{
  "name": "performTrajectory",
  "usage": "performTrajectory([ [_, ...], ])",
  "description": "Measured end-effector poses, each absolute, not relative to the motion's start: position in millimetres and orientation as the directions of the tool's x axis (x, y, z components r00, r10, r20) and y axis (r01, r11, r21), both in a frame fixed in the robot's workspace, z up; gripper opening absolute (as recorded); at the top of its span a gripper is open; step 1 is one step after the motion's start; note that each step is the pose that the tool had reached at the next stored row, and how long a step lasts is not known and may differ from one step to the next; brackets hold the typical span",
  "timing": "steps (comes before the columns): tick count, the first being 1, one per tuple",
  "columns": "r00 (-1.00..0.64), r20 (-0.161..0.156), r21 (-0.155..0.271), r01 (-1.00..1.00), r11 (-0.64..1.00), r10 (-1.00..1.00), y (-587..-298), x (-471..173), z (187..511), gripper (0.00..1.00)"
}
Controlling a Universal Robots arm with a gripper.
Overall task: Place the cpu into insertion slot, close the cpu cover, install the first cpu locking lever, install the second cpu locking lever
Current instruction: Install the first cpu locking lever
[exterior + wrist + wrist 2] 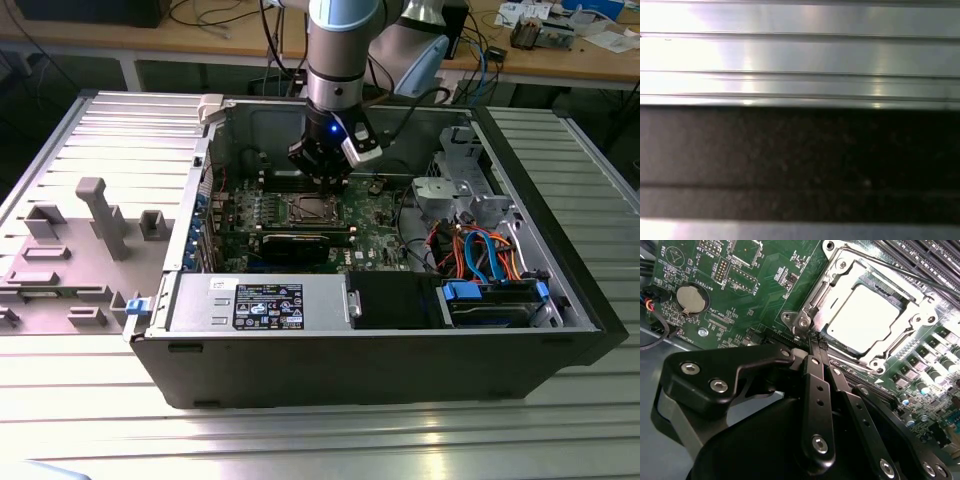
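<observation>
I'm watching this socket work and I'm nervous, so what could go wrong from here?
1. The gripper has its shut fingertips right at the corner of the cpu cover; a slip could scrape the green motherboard beside it.
2. The cpu sits in the insertion slot under the cover; sideways pushing might stress the frame.
3. The locking lever looks thin and could bend.

Jaws hemmed by cpu cover (875,315); open room above motherboard (755,285).
</observation>
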State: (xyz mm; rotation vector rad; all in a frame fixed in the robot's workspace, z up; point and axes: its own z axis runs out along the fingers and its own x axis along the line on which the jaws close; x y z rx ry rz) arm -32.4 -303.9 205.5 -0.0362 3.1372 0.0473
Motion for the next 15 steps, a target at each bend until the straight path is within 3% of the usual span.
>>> performTrajectory([
  [15, -1.000, -0.001, 0.023, -0.021, 1.000, -0.021, -304.8, -32.2, 200.1, 0.11],
])
